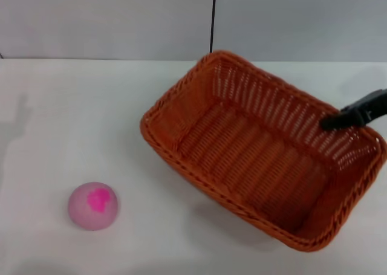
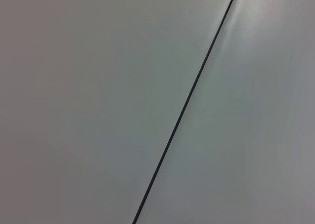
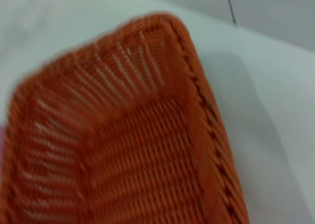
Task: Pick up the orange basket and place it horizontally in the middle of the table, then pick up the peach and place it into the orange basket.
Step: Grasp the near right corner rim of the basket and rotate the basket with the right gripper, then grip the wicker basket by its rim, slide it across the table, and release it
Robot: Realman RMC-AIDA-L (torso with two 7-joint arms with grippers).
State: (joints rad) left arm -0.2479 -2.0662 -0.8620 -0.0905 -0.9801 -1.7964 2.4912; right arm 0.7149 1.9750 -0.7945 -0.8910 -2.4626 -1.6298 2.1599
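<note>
The orange basket [image 1: 260, 154] sits right of centre on the white table [image 1: 72, 118], turned diagonally. Its near side looks slightly raised, with a shadow beneath it. My right gripper [image 1: 338, 119] reaches in from the right edge and is shut on the basket's far right wall, with one dark finger showing inside the rim. The right wrist view looks down into the basket [image 3: 138, 150] from close up; it is empty. The peach [image 1: 94, 205], pale pink with a magenta blotch, lies alone at the front left of the table. My left gripper is out of view.
A grey wall with a dark vertical seam [image 1: 213, 18] runs behind the table. The left wrist view shows only that wall and its seam [image 2: 187, 101]. Bare tabletop lies between the peach and the basket.
</note>
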